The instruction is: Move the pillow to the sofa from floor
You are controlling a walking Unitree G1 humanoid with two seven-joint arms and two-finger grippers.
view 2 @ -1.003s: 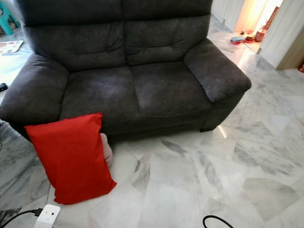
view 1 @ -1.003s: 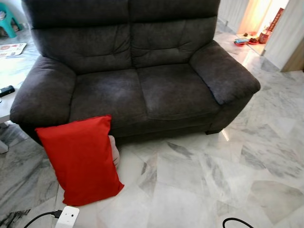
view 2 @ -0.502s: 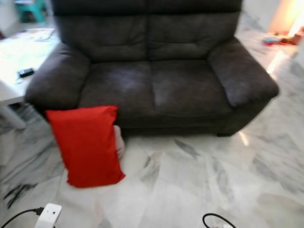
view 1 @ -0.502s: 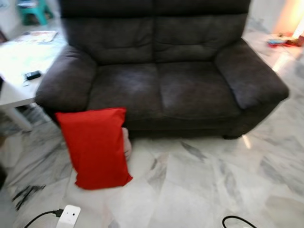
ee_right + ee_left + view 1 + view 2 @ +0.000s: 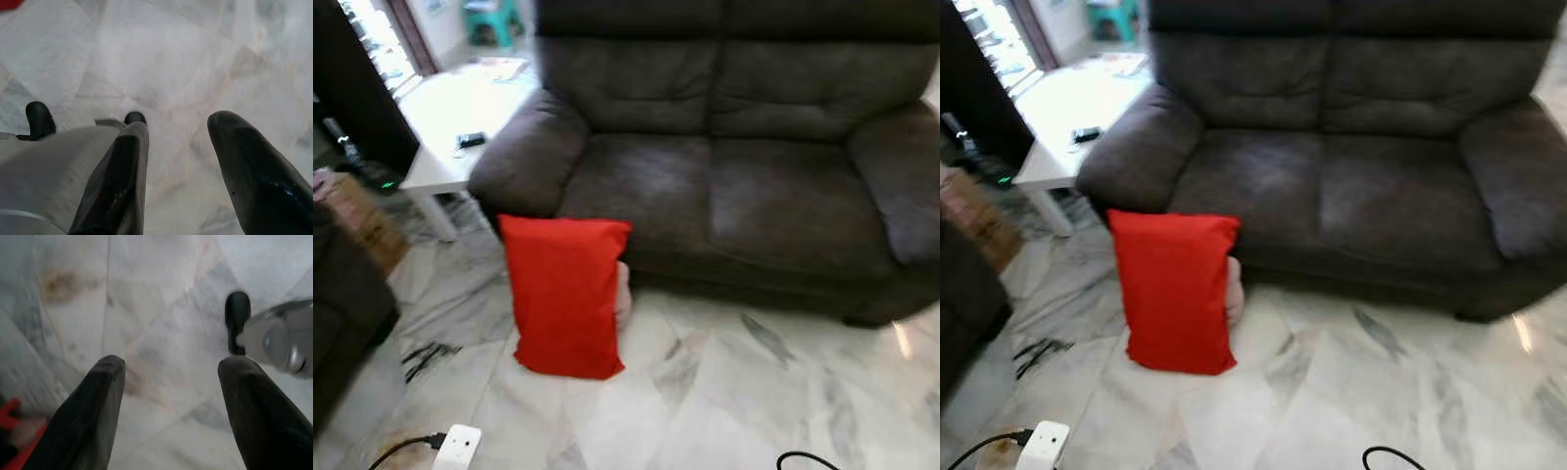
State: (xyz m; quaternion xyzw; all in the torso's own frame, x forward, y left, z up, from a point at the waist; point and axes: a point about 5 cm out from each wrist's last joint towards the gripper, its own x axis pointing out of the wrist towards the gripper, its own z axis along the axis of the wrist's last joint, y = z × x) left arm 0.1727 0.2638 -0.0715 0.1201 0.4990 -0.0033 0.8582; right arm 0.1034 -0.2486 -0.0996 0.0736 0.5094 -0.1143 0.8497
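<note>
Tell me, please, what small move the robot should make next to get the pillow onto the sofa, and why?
Probably step closer to the red pillow and bend toward it. It stands on the floor leaning against the sofa front, while the left gripper and right gripper hang open over bare tiles, holding nothing, seemingly well short of it.

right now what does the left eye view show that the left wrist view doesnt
Left eye view alone: the dark sofa, a white table beside it, the whole red pillow leaning upright against the sofa front, and a white part of the robot's left arm. Left wrist view alone: the open left gripper pointing down at bare floor. Both: the marble floor.
</note>
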